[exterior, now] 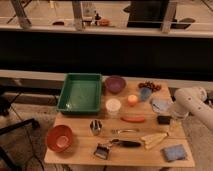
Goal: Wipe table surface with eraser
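Camera view: gripper (176, 118) beside the eraser (163, 119) near the right edge of the desk (80, 125).
The eraser lies flat on the desk between the carrot (132, 119) and the gripper, which hangs just to its right, close or touching; whether it is loose or clamped cannot be told. The dark block looks light and stiff, probably not fragile or slippery. It is best taken from above across its narrow width, gripped low so that pressing and sliding will not tip it out.
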Available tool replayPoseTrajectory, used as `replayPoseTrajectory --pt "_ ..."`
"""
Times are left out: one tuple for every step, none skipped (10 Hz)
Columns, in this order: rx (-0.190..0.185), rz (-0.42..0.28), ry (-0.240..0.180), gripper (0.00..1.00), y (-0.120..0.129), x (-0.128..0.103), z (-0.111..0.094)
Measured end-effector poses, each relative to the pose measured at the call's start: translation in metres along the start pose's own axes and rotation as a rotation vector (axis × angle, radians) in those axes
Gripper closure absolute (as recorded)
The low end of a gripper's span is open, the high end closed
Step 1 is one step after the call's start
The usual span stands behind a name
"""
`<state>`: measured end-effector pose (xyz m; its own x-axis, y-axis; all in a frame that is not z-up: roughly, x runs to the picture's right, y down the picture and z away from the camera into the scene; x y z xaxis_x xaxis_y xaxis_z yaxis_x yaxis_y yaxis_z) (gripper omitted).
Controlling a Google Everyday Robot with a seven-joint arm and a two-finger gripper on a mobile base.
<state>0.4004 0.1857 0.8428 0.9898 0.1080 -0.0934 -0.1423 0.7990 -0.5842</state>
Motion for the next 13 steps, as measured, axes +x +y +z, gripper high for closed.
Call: replayPoseTrajectory --pt "0.001 0.0 -0.002 0.41 -0.001 -0.001 0.001" --pt "-0.001 0.0 -0.004 0.42 -0.001 -0.001 0.003" --pt "-0.003 0.001 -0.006 0.42 -0.002 -0.001 0.007" --pt "-0.009 0.002 -0.007 0.42 -0.002 -0.002 0.011" --pt "-0.018 0.001 -0.007 0.42 -0.001 -0.003 0.015" --pt "-0.03 0.0 -0.007 0.42 0.0 -0.004 0.019" --pt "-0.032 0.003 -0.005 0.44 0.0 -0.003 0.022" --pt "-0.032 0.004 -0.004 0.49 0.001 -0.002 0.021" --pt "-0.033 0.005 -0.003 0.53 0.001 -0.002 0.021" --pt "-0.03 0.004 0.0 0.61 0.001 -0.003 0.019" --pt "-0.024 0.004 -0.001 0.7 0.001 -0.004 0.017" --pt "-0.019 0.004 0.001 0.78 0.001 -0.003 0.016" --pt "-0.01 0.002 0.004 0.91 0.0 -0.004 0.013"
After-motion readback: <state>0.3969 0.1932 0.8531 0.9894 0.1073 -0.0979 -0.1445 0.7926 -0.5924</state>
